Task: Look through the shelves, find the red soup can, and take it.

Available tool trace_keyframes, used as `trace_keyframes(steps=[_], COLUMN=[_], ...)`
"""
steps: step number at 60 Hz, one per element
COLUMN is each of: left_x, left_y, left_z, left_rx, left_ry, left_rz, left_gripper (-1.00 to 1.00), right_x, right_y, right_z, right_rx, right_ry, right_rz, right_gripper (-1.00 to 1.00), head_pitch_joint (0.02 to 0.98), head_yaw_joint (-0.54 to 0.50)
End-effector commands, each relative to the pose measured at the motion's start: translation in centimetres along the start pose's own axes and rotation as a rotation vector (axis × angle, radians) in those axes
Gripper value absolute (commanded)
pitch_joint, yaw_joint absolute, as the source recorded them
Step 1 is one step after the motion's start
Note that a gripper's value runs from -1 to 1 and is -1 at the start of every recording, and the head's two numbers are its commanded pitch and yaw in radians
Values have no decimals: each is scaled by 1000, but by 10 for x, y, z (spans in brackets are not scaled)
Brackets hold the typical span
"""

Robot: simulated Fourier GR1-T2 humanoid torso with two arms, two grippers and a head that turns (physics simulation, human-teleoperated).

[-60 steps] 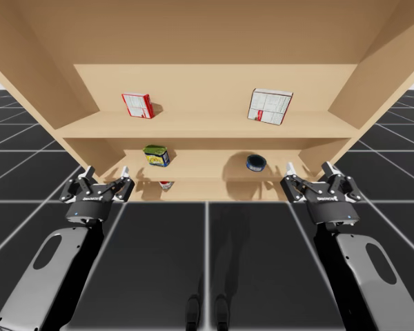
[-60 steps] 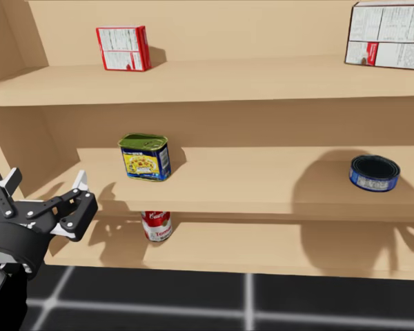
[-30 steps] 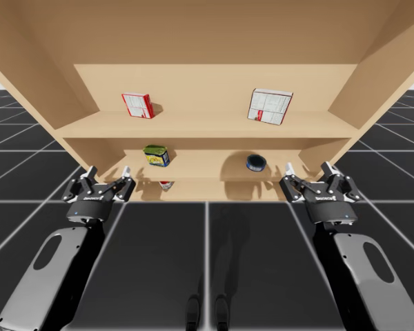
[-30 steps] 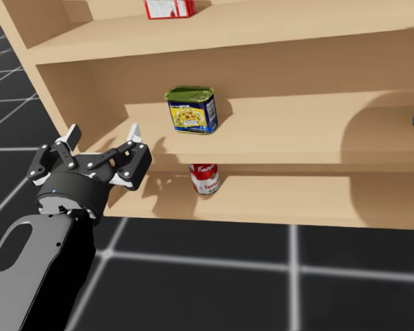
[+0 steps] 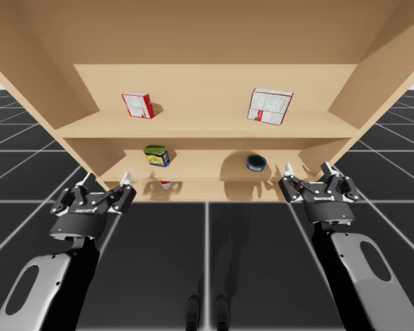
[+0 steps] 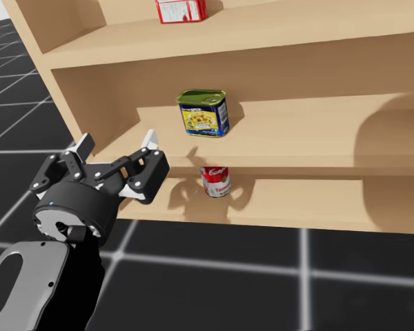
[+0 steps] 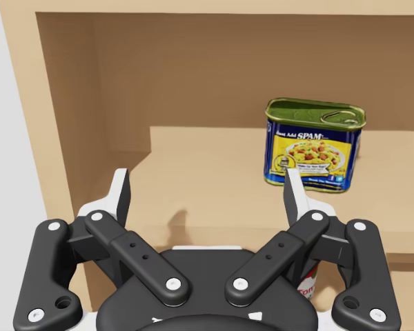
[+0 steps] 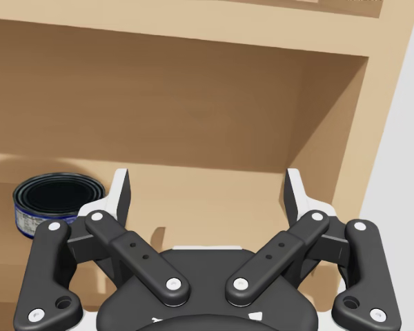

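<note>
Head view: the red soup can (image 6: 215,181) stands upright on the bottom shelf (image 6: 310,201), its top hidden by the front lip of the middle shelf (image 6: 310,134). It sits at about 6 o'clock from the green-topped rectangular tin (image 6: 203,114) one level up. From your left gripper (image 6: 117,141) the can is at roughly 4 o'clock, near but well short of contact.

Left claw is spread wide with nothing in it. In the left wrist view a sliver of the can (image 7: 310,288) shows behind the finger on the tin's side, so you're not lined up on it yet. Your right gripper (image 5: 307,169) is also wide and empty, parked near the round blue tin (image 8: 55,200), well apart from the target.

Handling, my read:
- Steel can, rigid, won't crush, so a firm squeeze is fine.
- Probably full, so moderately heavy for its size.
- Glossy label wall is likely slippery, and it will roll if tipped.

Take hold across the cylinder wall at mid-height, fingers on opposite sides and level. Come in from the front; the shelf overhead likely leaves little room for a top grasp.
</note>
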Motion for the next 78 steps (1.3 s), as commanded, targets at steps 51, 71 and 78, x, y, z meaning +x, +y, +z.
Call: trace_keyframes(steps=[51,71,78], left_x=[-104,-111,-115], left_y=[-37,-57,-63], left_z=[-25,-62,-75], left_rx=[-117,-124,-115], left_ry=[184,222,224], left_rz=[-4,-2,-14], left_gripper=[-1000,-1000,-1000], right_x=[-3,-2,-1], right_y=[-2,-3,-4], right_z=[-2,-2,-2], right_rx=[-4,-8,-10], right_ry=[8,4,3], right_rz=[-1,5,4], right_gripper=[-1000,-1000,-1000], head_pitch_joint=[687,683,684], head_yaw_joint=[297,288,286])
